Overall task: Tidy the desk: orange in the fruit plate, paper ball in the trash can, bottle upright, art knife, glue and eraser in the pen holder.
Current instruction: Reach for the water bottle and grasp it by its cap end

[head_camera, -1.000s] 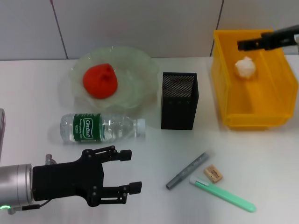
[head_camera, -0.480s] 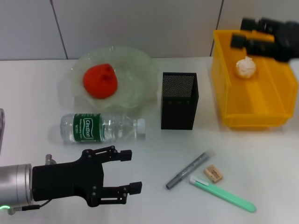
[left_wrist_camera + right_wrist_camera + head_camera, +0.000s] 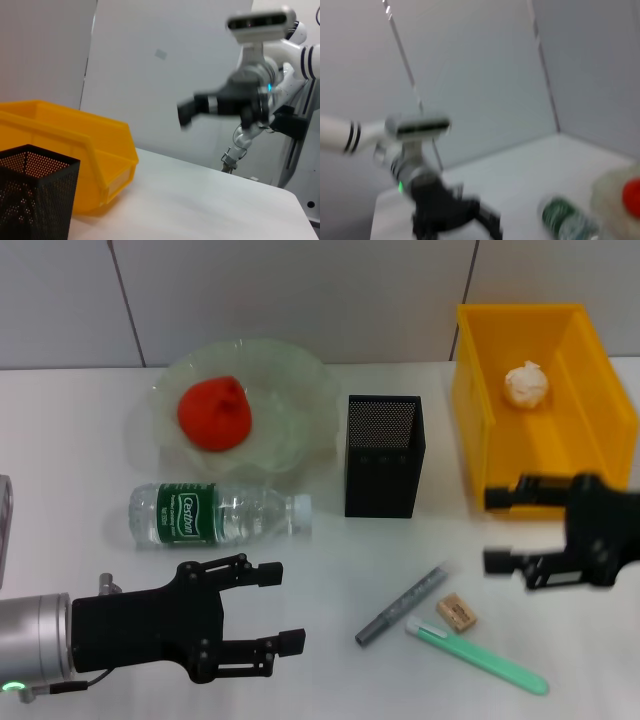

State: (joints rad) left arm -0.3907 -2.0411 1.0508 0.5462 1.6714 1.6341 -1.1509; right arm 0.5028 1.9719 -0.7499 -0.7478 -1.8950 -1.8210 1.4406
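The right pincer (image 3: pixel 497 530) hangs over the worktop (image 3: pixel 60 450) just near of the trash can (image 3: pixel 480 400), fingers spread wide and empty. The left pincer (image 3: pixel 280 605) sits at the near left, also wide and empty.

The paper ball (image 3: pixel 526 384) lies inside the trash can at the far right. The orange (image 3: pixel 214 413) rests in the plate (image 3: pixel 295 390) at the far left. Near of the plate the bottle (image 3: pixel 215 514) lies on its side, cap to the right. The pen holder (image 3: pixel 384 456) stands upright between plate and trash can. Near of it lie 3 items close together: the glue (image 3: pixel 402 604), the eraser (image 3: pixel 456 612) just right of it, and the knife (image 3: pixel 478 660) nearest.
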